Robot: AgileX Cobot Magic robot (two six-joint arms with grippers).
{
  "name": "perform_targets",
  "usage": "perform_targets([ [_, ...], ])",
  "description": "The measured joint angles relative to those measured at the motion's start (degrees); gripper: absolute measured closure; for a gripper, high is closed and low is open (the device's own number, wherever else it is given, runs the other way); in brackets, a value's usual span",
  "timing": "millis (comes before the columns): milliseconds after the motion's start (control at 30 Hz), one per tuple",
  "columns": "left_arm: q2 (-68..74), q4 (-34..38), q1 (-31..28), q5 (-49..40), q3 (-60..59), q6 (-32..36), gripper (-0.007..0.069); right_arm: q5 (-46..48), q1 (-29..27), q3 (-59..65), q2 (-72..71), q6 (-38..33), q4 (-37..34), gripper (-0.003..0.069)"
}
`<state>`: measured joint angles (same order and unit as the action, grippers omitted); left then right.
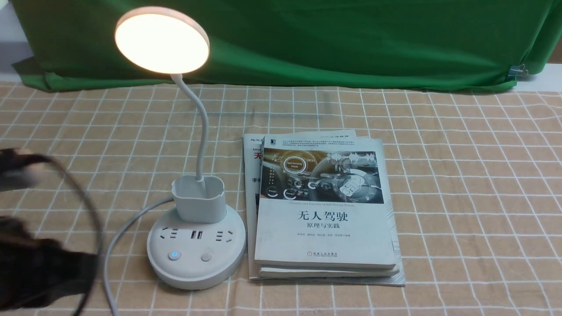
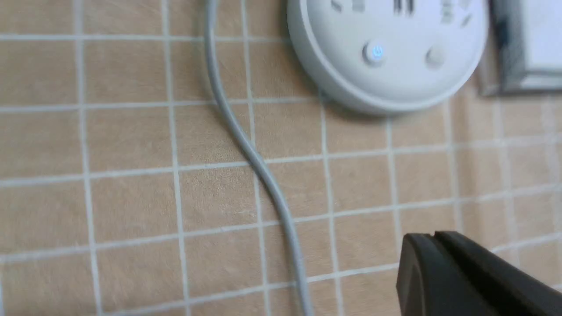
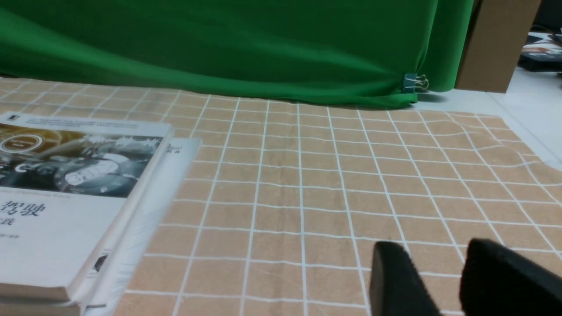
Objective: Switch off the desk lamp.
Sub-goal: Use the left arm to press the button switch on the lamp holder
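Observation:
The white desk lamp (image 1: 196, 245) stands left of centre, its round disc head (image 1: 161, 40) lit. Its round base carries sockets, a button with a blue light (image 1: 174, 255) and a plain button (image 1: 206, 256). The base also shows in the left wrist view (image 2: 390, 57), blue-lit button (image 2: 374, 53) included. My left gripper (image 2: 434, 237) is shut and empty, hovering over the cloth short of the base, beside the grey cord (image 2: 259, 166). In the front view the left arm (image 1: 39, 263) is a dark blur at the left edge. My right gripper (image 3: 434, 254) is open and empty over bare cloth.
A stack of books (image 1: 325, 210) lies right beside the lamp base, also seen in the right wrist view (image 3: 66, 197). A checked tan tablecloth (image 1: 461, 175) covers the table. A green backdrop (image 1: 351, 39) hangs behind, pinned by a clip (image 3: 415, 82).

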<state>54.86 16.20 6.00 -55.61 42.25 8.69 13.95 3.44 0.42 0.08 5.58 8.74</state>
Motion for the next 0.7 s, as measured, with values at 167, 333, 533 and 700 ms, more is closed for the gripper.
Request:
perform_targets([
  [167,12.71,-4.20,12.12,0.83,6.03,-2.93,0.0628,0.00,0.00,0.00,0.00,0.00,0.00,0.0417],
  [333,22.94,-4.26,19.64,2.48,12.71,-3.37,0.0628,0.00,0.00,0.00,0.00,0.00,0.00,0.0417],
  [533,31.72,-4.65,20.78,3.46,18.17,-1.64,0.0628,0.00,0.00,0.00,0.00,0.00,0.00,0.0417],
  [700,38.58,-6.79,20.78,6.58,20.30,-0.92,0.0628,0.00,0.00,0.00,0.00,0.00,0.00,0.0417],
])
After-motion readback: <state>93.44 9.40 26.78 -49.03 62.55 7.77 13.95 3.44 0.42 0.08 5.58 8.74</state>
